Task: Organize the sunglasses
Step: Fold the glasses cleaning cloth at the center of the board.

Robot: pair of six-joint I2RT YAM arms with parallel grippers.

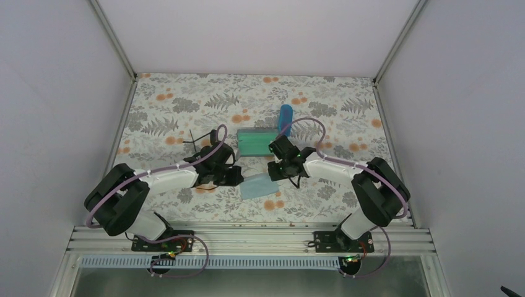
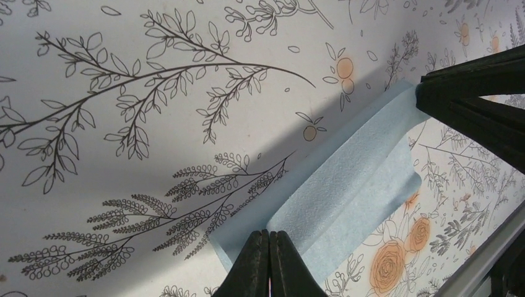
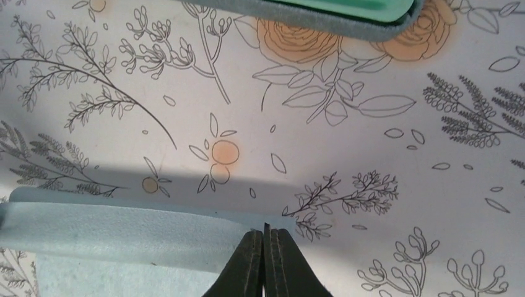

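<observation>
Thin black-framed sunglasses (image 1: 197,140) lie on the floral tabletop (image 1: 322,99) left of a green-lined open case (image 1: 255,142), partly masked by the left arm (image 1: 167,179). The left end effector (image 2: 269,263) and right end effector (image 3: 265,263) are pinched closed at opposite edges of a creased, soft blue cloth (image 2: 347,185); whether either grips it is unclear.
</observation>
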